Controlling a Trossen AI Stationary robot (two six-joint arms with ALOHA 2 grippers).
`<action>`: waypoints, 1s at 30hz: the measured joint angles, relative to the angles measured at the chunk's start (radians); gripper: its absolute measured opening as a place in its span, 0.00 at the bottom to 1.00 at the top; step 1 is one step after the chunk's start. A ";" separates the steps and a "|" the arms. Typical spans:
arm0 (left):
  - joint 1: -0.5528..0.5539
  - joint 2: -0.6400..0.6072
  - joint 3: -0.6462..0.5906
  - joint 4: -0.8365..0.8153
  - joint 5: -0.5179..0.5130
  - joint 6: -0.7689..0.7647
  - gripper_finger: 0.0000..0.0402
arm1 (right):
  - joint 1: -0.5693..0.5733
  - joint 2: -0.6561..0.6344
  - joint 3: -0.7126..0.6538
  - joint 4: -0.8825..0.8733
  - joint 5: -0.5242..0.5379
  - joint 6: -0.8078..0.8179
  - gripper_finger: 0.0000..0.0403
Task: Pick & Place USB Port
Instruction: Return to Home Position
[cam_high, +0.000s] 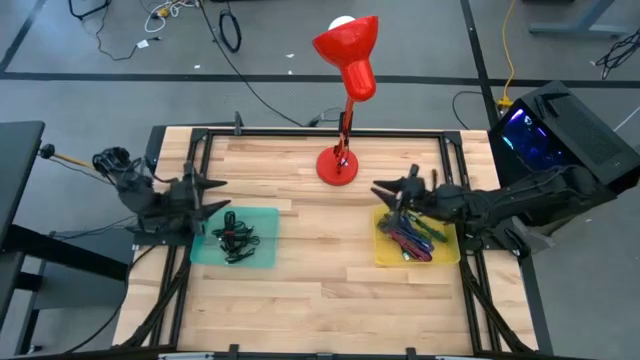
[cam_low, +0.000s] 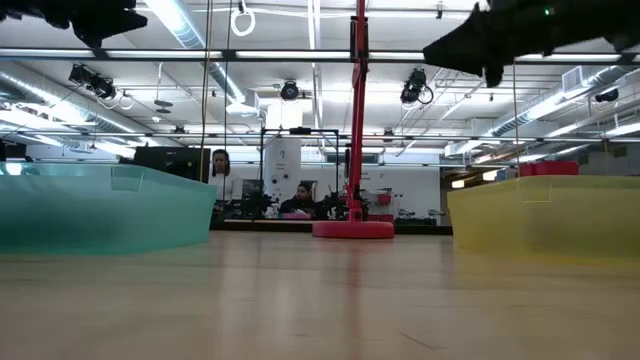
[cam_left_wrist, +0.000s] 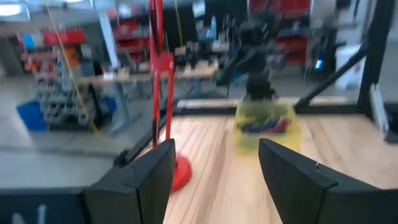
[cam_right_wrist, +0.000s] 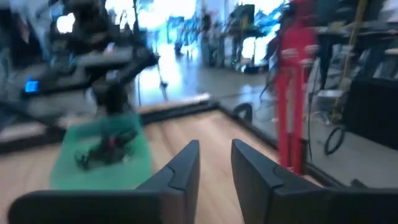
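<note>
High view: coloured cables apparently lie diagonally.

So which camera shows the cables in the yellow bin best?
The high view: it looks straight down into the yellow bin, so the coloured cables show plainly. The low view shows only its side; the left wrist view shows it far off; the right wrist view misses it.
</note>
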 joint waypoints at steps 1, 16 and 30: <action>0.001 -0.029 -0.035 0.069 0.008 0.051 0.59 | -0.005 -0.015 -0.033 0.051 0.007 0.003 0.23; 0.077 -0.165 -0.341 0.604 0.262 0.283 0.59 | -0.031 -0.057 -0.194 0.279 -0.141 0.104 0.17; 0.077 -0.159 -0.353 0.570 0.242 0.281 0.59 | -0.031 -0.057 -0.194 0.268 -0.139 0.171 0.17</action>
